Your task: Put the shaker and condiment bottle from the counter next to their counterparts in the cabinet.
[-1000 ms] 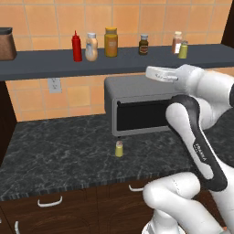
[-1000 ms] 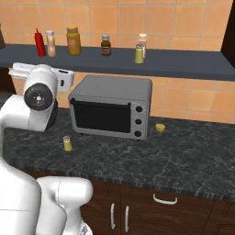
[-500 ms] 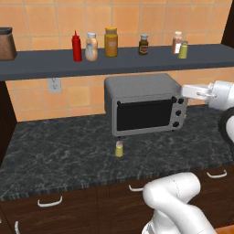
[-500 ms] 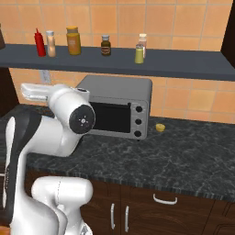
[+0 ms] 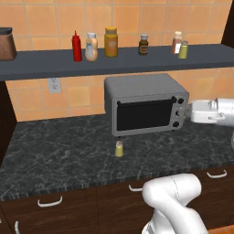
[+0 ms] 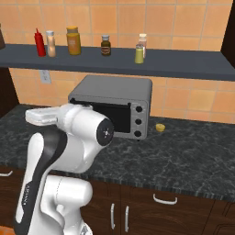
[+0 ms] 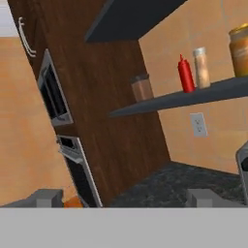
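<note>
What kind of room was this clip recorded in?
A rendered home kitchen, by the look of it: a dark marbled counter over brown drawers, a grey toaster oven against an orange-tiled wall, and a long shelf holding a red squeeze bottle and jars.

No lettering can be read anywhere but on the robot arm: the dark jar (image 5: 143, 45) on the shelf (image 5: 41, 66) carries a pale label too small to make out, and the oven's knobs (image 5: 175, 111) show no markings.

both base views face the toaster oven (image 5: 146, 104) and shelf (image 6: 183, 64) from the front; hand view looks leftward
</note>
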Controlling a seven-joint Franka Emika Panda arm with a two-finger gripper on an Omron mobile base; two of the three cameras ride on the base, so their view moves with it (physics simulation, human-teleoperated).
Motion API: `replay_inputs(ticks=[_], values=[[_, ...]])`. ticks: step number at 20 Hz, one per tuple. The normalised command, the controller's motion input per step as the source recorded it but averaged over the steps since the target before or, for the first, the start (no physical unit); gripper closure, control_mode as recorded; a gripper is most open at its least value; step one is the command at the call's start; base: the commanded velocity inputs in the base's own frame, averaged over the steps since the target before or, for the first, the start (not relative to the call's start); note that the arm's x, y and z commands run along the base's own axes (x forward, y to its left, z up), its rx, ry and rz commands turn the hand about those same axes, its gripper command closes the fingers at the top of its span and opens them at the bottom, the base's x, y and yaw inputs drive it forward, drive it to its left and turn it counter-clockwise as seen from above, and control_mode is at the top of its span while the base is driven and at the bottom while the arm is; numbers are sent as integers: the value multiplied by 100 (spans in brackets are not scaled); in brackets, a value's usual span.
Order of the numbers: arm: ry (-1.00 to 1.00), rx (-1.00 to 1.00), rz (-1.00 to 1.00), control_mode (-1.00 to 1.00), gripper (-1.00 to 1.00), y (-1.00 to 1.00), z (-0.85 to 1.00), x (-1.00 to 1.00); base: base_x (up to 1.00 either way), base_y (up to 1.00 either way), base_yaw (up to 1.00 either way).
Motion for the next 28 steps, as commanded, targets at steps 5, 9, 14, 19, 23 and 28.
replay_inputs(ticks=[5, 9, 14, 19, 23, 28], values=[[-23, -16, 25, -100, -100, 27, -60, -2, 0, 0, 0], [-47, -32, 22, -100, -100, 13, -64, 0, 0, 0, 0], [-49, -31, 15, -100, -100, 7, -78, -1, 0, 0, 0], [-14, -15, 8, -100, -100, 15, -65, 3, 0, 0, 0], [3, 0, 1, -100, -100, 15, -51, 22, 0, 0, 0], [6, 0, -6, -100, -100, 2, -52, 26, 0, 0, 0]])
